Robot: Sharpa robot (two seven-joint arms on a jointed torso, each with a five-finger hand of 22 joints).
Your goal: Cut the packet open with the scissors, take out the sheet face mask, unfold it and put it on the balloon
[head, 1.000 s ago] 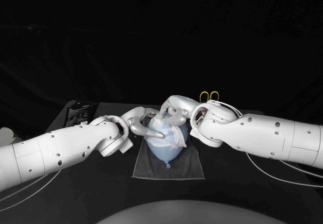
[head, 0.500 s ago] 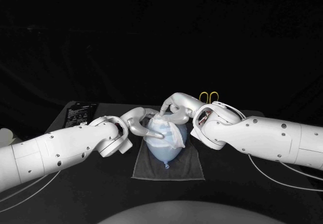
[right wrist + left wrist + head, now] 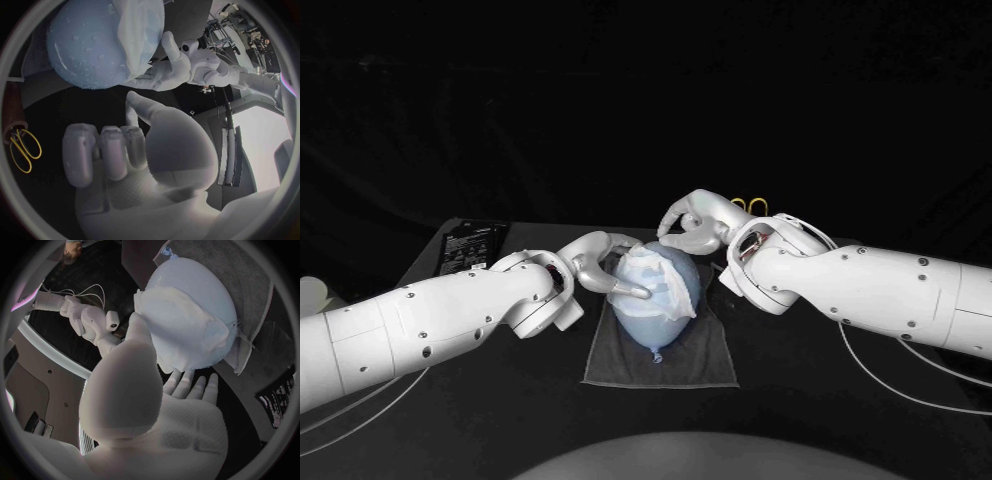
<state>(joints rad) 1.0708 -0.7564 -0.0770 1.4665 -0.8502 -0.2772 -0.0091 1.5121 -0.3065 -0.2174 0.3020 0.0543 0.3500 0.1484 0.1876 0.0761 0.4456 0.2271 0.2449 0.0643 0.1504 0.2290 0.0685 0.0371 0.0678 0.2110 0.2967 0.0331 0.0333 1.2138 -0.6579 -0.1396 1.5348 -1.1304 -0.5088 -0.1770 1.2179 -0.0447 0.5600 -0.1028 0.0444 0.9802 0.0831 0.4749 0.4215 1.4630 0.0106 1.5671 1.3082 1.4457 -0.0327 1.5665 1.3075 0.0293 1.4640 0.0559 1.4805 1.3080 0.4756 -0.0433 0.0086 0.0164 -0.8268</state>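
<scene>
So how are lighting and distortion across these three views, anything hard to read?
Head view: black backdrop swallows the table edges, but the balloon and mask are evenly lit. Left wrist view: fisheye bends the grey cloth edge; the left hand blocks much. Right wrist view: scissors squashed at the rim, dim.
</scene>
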